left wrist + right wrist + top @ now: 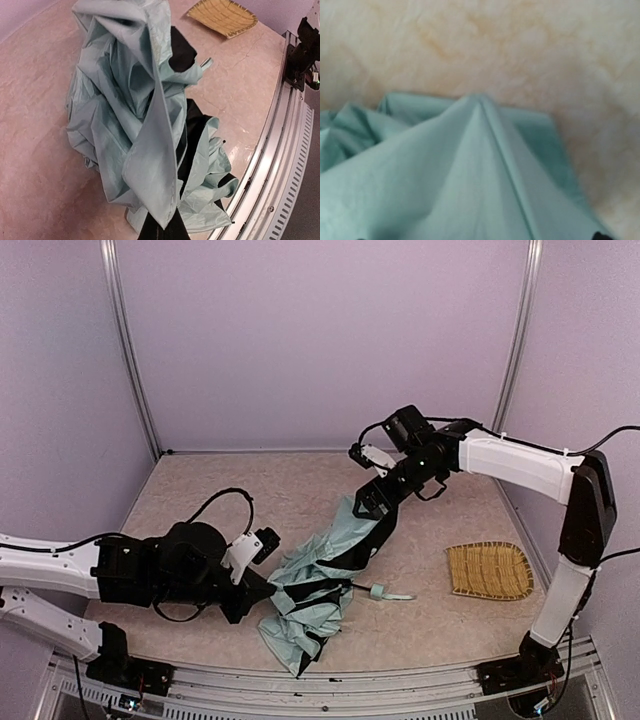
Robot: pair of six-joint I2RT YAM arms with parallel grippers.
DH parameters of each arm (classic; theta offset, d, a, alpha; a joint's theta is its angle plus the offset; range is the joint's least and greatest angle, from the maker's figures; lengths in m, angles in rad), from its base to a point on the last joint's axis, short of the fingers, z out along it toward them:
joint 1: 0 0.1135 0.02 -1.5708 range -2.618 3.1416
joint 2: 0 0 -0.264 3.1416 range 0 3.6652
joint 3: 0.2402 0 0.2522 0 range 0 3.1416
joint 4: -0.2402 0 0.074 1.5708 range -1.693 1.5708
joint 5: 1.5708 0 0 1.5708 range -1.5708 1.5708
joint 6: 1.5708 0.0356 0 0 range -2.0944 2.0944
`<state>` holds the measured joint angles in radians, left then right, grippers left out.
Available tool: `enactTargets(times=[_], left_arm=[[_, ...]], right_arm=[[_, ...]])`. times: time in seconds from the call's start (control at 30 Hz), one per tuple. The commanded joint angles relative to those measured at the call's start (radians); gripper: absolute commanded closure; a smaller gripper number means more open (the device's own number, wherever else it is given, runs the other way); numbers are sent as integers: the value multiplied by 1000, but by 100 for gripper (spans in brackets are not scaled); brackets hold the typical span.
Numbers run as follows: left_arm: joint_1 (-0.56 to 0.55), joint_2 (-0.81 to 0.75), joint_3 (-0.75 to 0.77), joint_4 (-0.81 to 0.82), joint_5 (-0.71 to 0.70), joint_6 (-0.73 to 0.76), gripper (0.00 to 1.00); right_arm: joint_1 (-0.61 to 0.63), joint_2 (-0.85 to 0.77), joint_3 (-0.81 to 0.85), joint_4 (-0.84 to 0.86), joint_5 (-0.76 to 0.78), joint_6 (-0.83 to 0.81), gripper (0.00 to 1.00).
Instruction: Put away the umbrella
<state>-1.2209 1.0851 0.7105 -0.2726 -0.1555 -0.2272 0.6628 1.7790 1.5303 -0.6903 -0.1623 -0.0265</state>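
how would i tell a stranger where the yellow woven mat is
Start at the beige marbled tabletop and look to its right side. There, right of the crumpled mint-blue fabric umbrella, lies the flat woven yellow straw mat. It alone is yellow and ribbed, and lies apart from the umbrella.

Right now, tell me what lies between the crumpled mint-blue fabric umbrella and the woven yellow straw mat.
Nothing: bare marbled tabletop separates umbrella and mat, clearest in the top view.

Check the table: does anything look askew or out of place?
The umbrella is a crumpled heap, not a neat fold: mint fabric bunched, black lining showing, its handle sticking out toward the straw mat. Nothing looks torn or spilled.
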Motion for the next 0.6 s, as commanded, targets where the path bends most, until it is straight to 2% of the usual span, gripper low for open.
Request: enactTargets(times=[0.0,0.13,0.23,0.43,0.57], left_arm=[[-6,45,32,-198,26,-196,100],[15,2,-1,-235,83,-302,100],[43,-27,-39,-245,136,-356,100],[39,20,-74,-214,244,-356,100],[34,67,-54,-226,246,-345,100]], right_arm=[[61,15,7,-131,-123,4,3],[182,6,-98,-46,-216,4,3],[254,19,-156,22,-181,13,3],[293,88,-265,234,-220,31,4],[295,138,-278,286,-140,32,4]])
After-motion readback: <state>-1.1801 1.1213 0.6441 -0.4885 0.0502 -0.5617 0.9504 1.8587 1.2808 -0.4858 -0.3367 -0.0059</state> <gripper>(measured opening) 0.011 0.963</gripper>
